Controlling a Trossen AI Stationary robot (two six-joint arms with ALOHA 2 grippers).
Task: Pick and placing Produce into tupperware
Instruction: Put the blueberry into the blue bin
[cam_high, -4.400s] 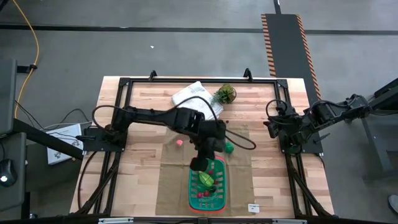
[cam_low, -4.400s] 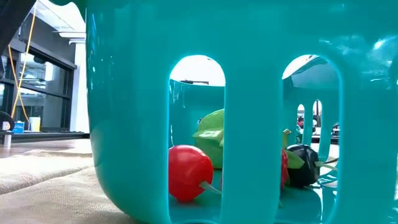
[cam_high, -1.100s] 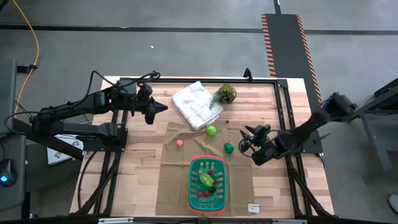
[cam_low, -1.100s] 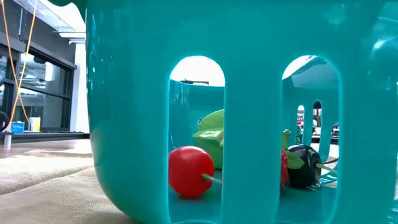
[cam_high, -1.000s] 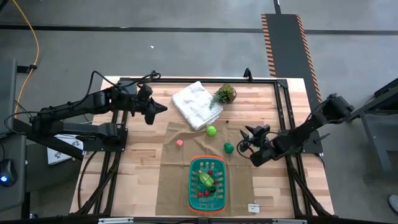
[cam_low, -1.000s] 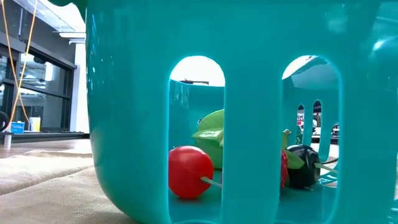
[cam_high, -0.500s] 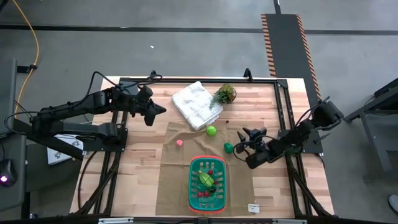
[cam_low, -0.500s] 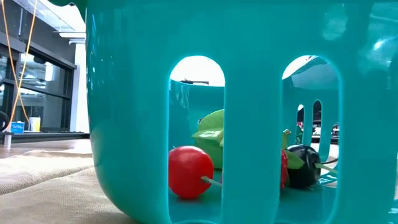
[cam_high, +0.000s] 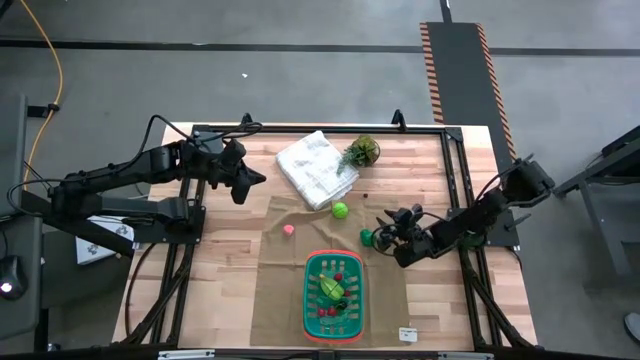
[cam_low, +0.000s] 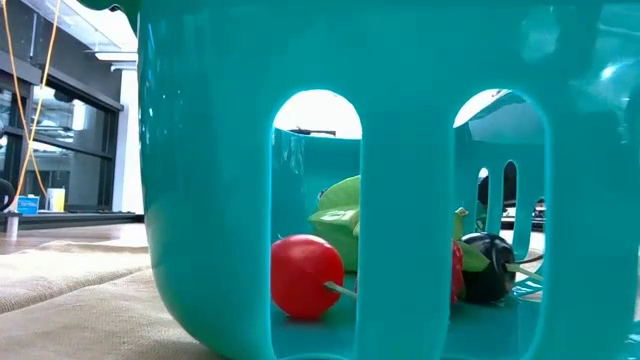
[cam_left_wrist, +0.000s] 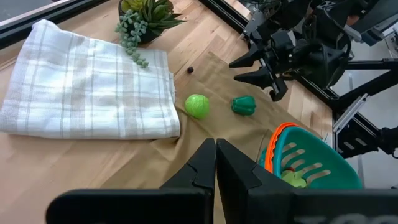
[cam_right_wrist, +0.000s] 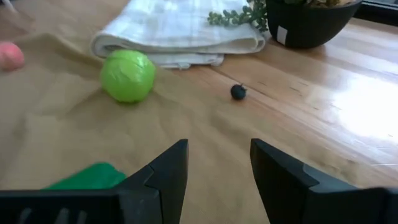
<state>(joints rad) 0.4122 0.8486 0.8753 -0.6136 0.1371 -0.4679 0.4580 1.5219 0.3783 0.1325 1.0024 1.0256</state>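
Note:
The green basket with an orange rim (cam_high: 333, 293) sits on a tan mat near the table's near edge. In the low view a red tomato (cam_low: 305, 275), a light green piece (cam_low: 340, 215) and a dark piece (cam_low: 487, 265) lie inside it. On the mat lie a light green ball (cam_right_wrist: 128, 75), a dark green piece (cam_high: 367, 237) and a small pink piece (cam_high: 288, 229). My right gripper (cam_high: 385, 232) is open, just right of the dark green piece (cam_right_wrist: 87, 176). My left gripper (cam_left_wrist: 215, 149) is shut, raised over the far left of the table.
A folded white cloth (cam_high: 315, 165) and a potted plant (cam_high: 361, 152) stand at the far edge. A tiny dark berry (cam_right_wrist: 238, 92) lies on the wood by the mat's far edge. Black frame rails run along the table's sides.
My right gripper has moved toward the table's left, closing on the dark green piece, and has stayed open. The produce and the basket have not moved.

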